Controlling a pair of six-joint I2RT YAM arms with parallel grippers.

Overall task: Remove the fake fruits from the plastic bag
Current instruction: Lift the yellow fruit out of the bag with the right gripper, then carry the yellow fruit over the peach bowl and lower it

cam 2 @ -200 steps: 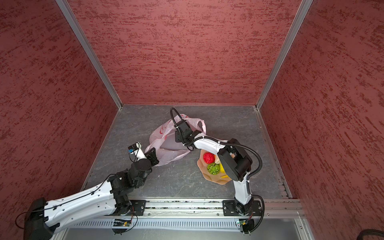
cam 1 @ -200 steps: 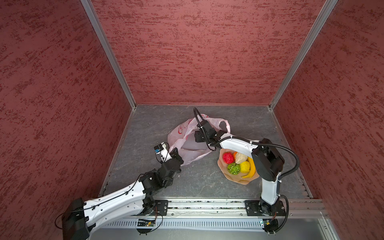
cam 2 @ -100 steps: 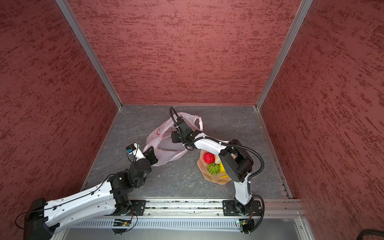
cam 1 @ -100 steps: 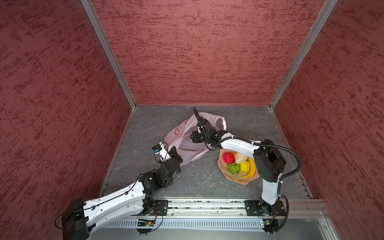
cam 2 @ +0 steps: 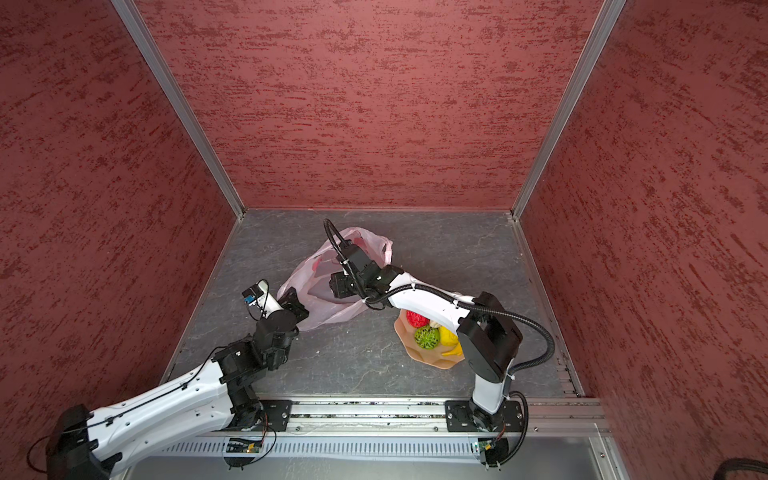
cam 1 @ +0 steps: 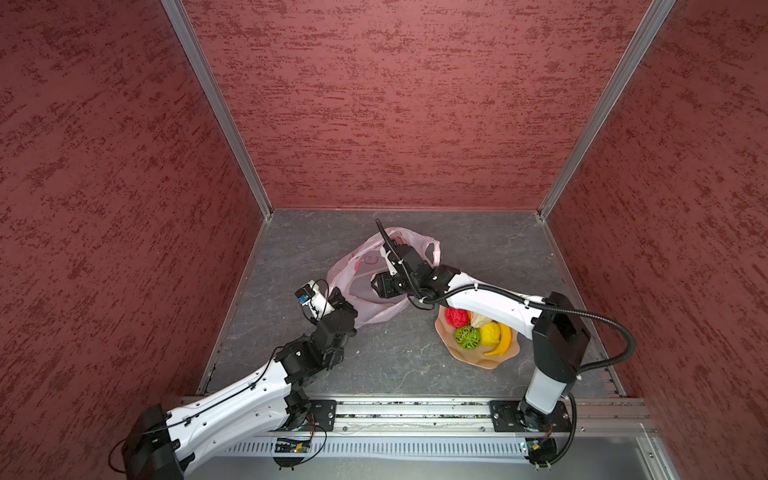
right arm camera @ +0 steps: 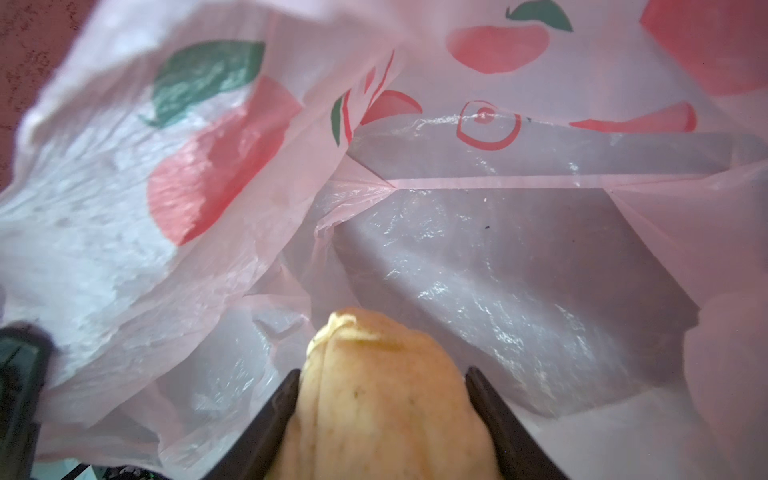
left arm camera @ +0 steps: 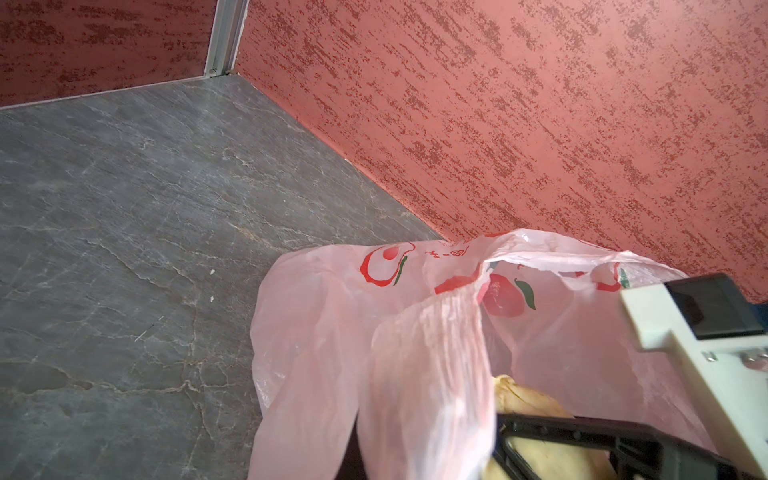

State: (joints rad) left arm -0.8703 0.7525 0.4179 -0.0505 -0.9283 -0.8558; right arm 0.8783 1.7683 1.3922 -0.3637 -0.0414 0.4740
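Here, nearest my base, my left gripper (cam 1: 340, 300) is pinched fully closed on a fold at the near edge of the thin translucent pale-pink plastic bag (cam 1: 357, 266), holding that edge up. Just beyond, my right gripper (right arm camera: 383, 371) is inside the bag, jaws roughly half apart and clamped on either side of a cream lumpy toy fruit (right arm camera: 386, 419). Within the last second this gripper has travelled nearer and leftward with the fruit, and the bag's far loop handle (cam 1: 432, 249) has drawn inward. Judgement: the fruit is secured but not yet clear of the film; whether another remains, I cannot tell. Film crowds both jaws and may drag. To the right, the tan wavy-edged dish (cam 1: 482, 359) holds a red textured ball (cam 1: 456, 318), green lattice ball (cam 1: 468, 336), yellow lumpy lemon (cam 1: 490, 332) and yellow banana (cam 1: 502, 343). Bare grey marbled tabletop (cam 1: 415, 353) separates bag and dish; the red textured back wall (cam 1: 395, 124) stands well behind.
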